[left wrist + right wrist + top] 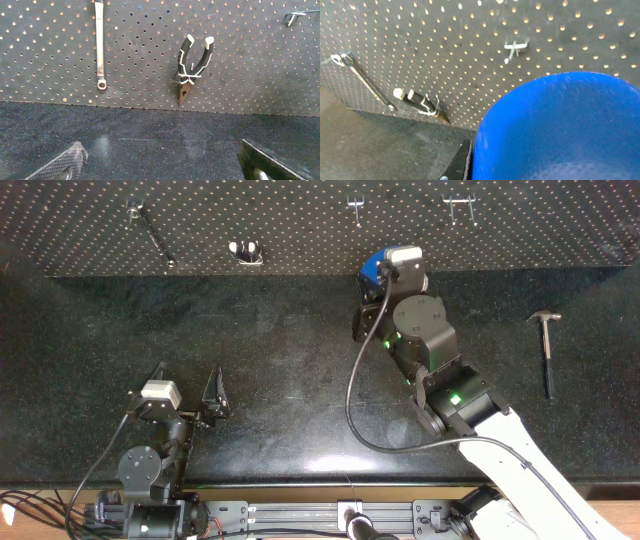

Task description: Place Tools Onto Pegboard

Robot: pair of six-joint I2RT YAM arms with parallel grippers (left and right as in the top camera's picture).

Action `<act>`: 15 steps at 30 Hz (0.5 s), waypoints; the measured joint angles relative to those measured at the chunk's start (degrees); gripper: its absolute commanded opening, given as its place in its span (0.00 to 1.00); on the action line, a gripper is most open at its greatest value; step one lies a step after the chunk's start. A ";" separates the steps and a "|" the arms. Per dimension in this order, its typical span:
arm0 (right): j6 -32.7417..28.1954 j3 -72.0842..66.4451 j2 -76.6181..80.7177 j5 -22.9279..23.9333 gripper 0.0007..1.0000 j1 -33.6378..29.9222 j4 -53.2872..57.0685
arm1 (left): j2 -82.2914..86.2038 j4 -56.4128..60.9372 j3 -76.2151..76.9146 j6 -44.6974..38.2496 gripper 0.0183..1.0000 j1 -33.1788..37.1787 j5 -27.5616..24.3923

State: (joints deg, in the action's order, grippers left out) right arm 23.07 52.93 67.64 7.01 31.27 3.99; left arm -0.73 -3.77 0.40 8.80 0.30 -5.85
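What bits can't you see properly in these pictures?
Blue thing: right wrist view, cut off by the edges; top view, mostly under the right arm, so its kind is unclear.
Pliers: top view, too small for detail.
Left gripper: left wrist view, cut by the edge.

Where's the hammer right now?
In the top view the hammer lies on the black table at far right, head toward the pegboard, right of the right gripper holding a blue object.
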 measured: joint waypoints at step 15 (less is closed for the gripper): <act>5.46 8.96 8.72 0.68 0.07 2.60 0.83 | 0.00 0.00 0.00 -0.02 1.00 0.00 0.00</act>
State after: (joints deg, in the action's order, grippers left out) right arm 28.53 61.89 76.36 7.68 33.87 4.82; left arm -0.73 -3.77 0.40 8.78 0.30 -5.85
